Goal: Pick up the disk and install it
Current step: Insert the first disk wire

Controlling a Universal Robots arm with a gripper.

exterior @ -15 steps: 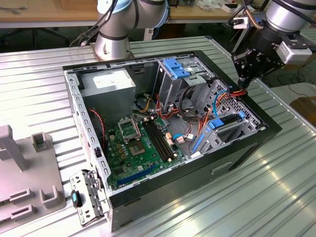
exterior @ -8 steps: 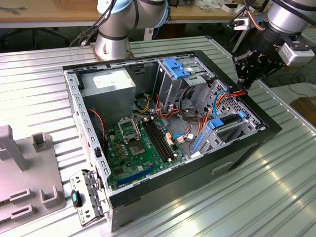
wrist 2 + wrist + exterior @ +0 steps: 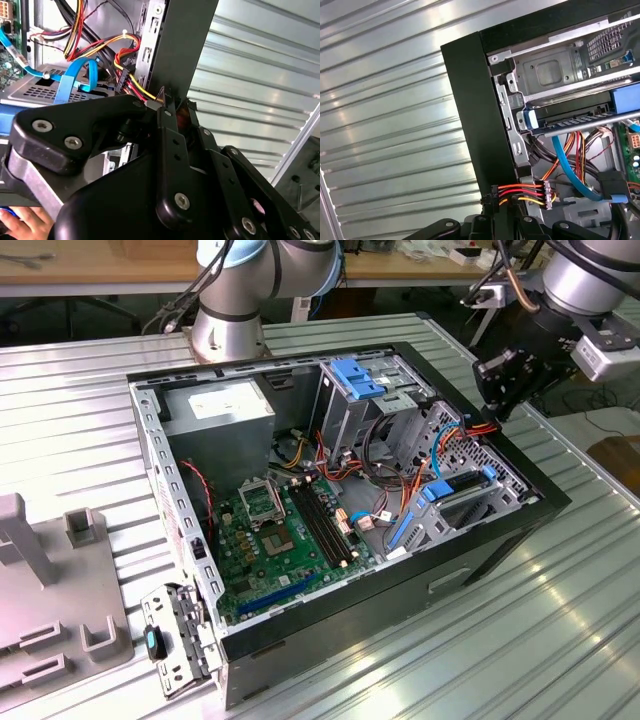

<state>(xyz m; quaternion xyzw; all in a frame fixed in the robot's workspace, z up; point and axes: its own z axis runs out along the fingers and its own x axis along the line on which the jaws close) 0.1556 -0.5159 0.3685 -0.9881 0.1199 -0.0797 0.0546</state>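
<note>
Silver ribbed counter (image 3: 560,640) carries the open computer case (image 3: 400,590); gripper (image 3: 500,405) hovers at its rim, part open; wooden worktop (image 3: 100,270) behind.

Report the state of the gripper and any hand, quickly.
Gripper: part open around the power connector at the edge of the case.
Person's hand: seen in the second wrist view; whether it holds anything cannot be told.
</note>
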